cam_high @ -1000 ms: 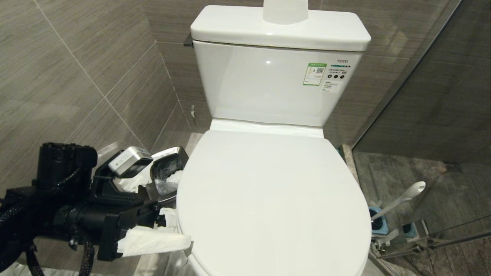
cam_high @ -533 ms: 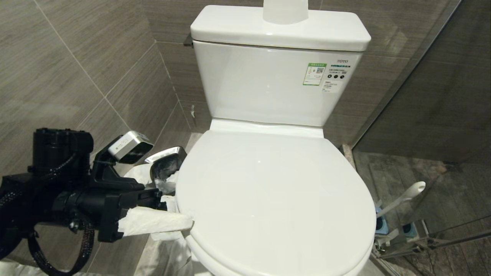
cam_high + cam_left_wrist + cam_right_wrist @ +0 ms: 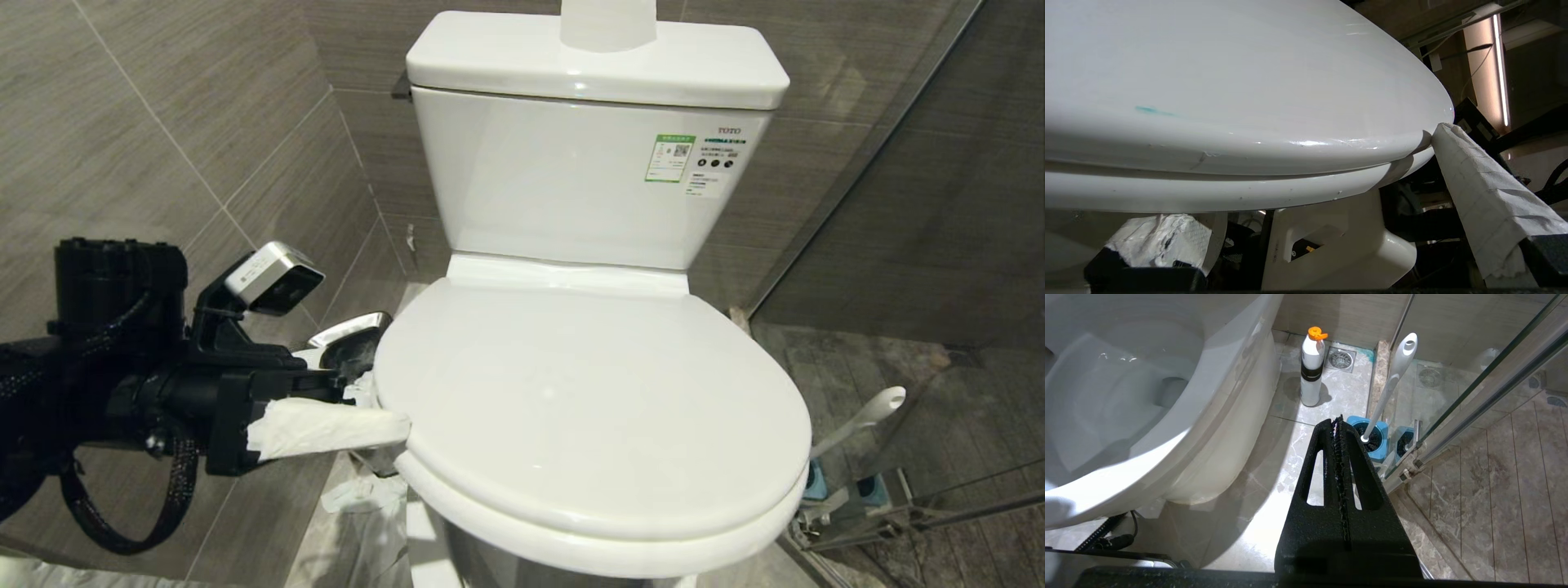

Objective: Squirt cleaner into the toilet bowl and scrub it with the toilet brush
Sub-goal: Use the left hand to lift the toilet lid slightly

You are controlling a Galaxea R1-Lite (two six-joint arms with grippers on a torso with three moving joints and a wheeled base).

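1. The toilet bowl (image 3: 1167, 428) is hidden in the head view by its partly raised lid (image 3: 588, 408) and seat; the right wrist view shows the bowl's open inside and white outer side, off to one side of the right gripper.
2. The left gripper (image 3: 371, 408) is at the lid's left front edge, fingers spread wide and wrapped in white tissue. The upper fingertip (image 3: 1447, 132) touches the lid's rim, and the lower finger (image 3: 1159, 241) sits below the seat (image 3: 1229, 192).
3. A small teal smear of cleaner (image 3: 1147, 109) shows on the lid, just above that lower finger.
4. The toilet brush (image 3: 1392, 384) stands tilted in its blue holder (image 3: 1372, 437), just beyond the tip of the right gripper (image 3: 1338, 420), whose black fingers are pressed together on nothing.
5. A white bottle with an orange cap (image 3: 1312, 367) stands upright on the floor farther past that tip, near the bowl's base.
6. A steel waste bin (image 3: 351, 343) sits behind the left gripper; it seems to hold crumpled paper, though the gripper partly hides it.
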